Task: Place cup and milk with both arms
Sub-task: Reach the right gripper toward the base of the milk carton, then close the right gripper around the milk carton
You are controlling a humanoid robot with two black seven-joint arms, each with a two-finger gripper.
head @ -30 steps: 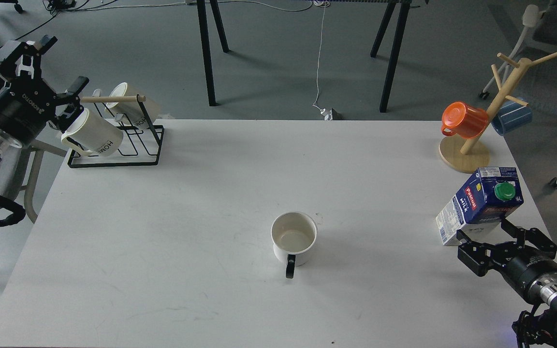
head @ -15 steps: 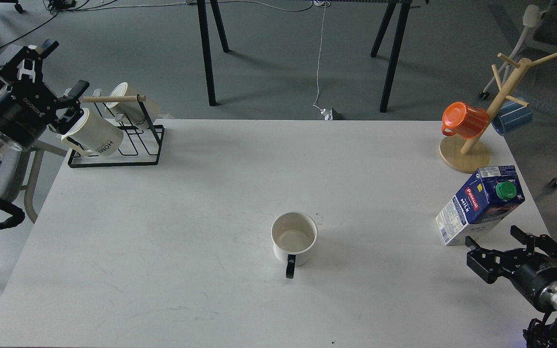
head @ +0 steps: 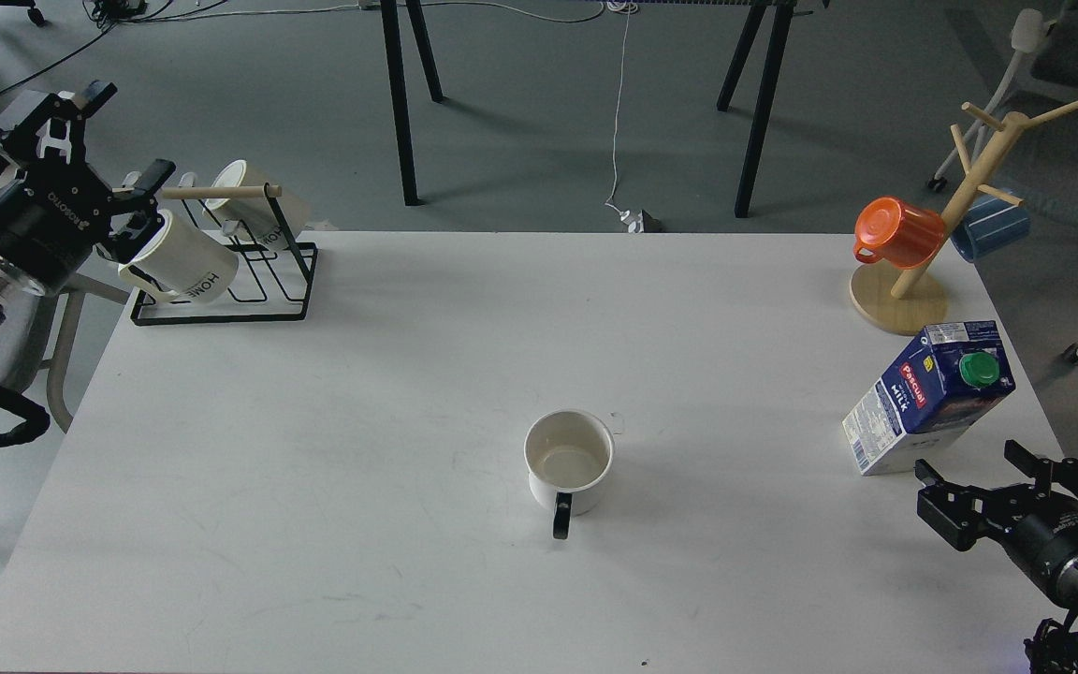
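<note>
The cream-white cup (head: 569, 459) stands upright at the middle front of the white table (head: 408, 374), its black handle pointing toward me. The blue and white milk carton (head: 927, 398) with a green cap stands near the table's right edge. My right gripper (head: 977, 470) is open and empty, just in front of the carton and apart from it. My left gripper (head: 127, 134) is open and empty at the far left, beyond the table's corner, next to a "HOME" mug.
A black wire rack (head: 284, 285) at the back left holds two white "HOME" mugs (head: 185, 262). A wooden mug tree (head: 965, 197) at the back right carries an orange mug (head: 896, 232) and a blue mug (head: 990, 227). Black table legs stand behind.
My right gripper has drawn back from the carton's base toward the lower right and now stands clear of it. The left gripper shifted slightly near the rack. The cup has not moved.
</note>
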